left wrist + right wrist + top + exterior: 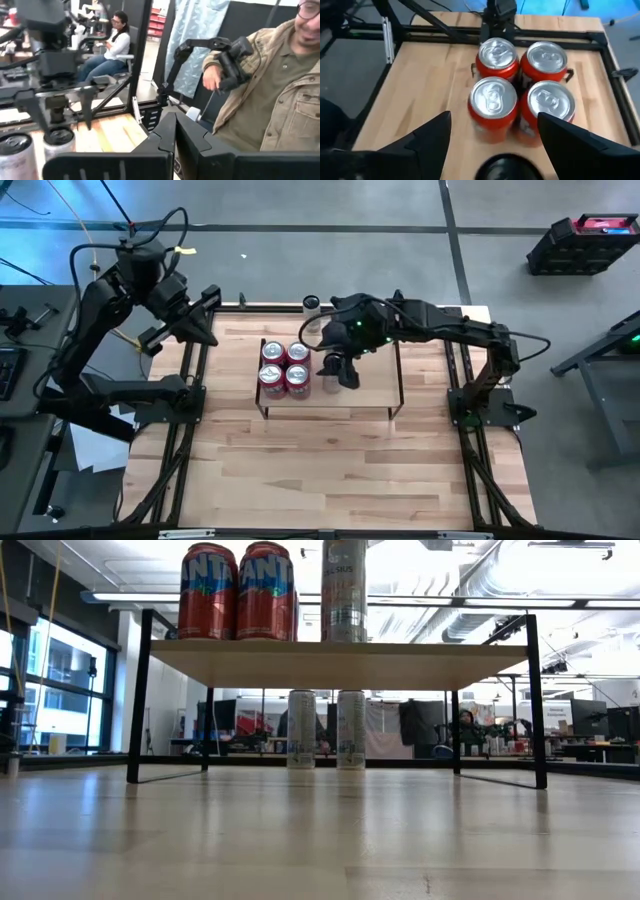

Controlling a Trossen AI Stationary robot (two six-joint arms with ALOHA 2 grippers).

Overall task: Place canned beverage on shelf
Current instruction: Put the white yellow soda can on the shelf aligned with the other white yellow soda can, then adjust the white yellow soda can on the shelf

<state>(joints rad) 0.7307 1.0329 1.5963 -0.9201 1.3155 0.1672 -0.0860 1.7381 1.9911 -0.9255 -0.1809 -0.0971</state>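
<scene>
High view, right end effector (340, 376) open above slim silver can (344, 590), four red cans (285, 367) on light-wood shelf (370, 385)

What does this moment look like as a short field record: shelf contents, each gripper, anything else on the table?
shelf: light-wood board on a black wire frame, mid-table
red cans: four, clustered upright at the shelf's left end
silver can: upright on the shelf beside the red cans, under the right gripper
right gripper: open above the silver can, fingers spread either side of its top
left gripper: shut, raised at the table's left rear edge
other cans: two pale cans on the tabletop behind the shelf
</scene>
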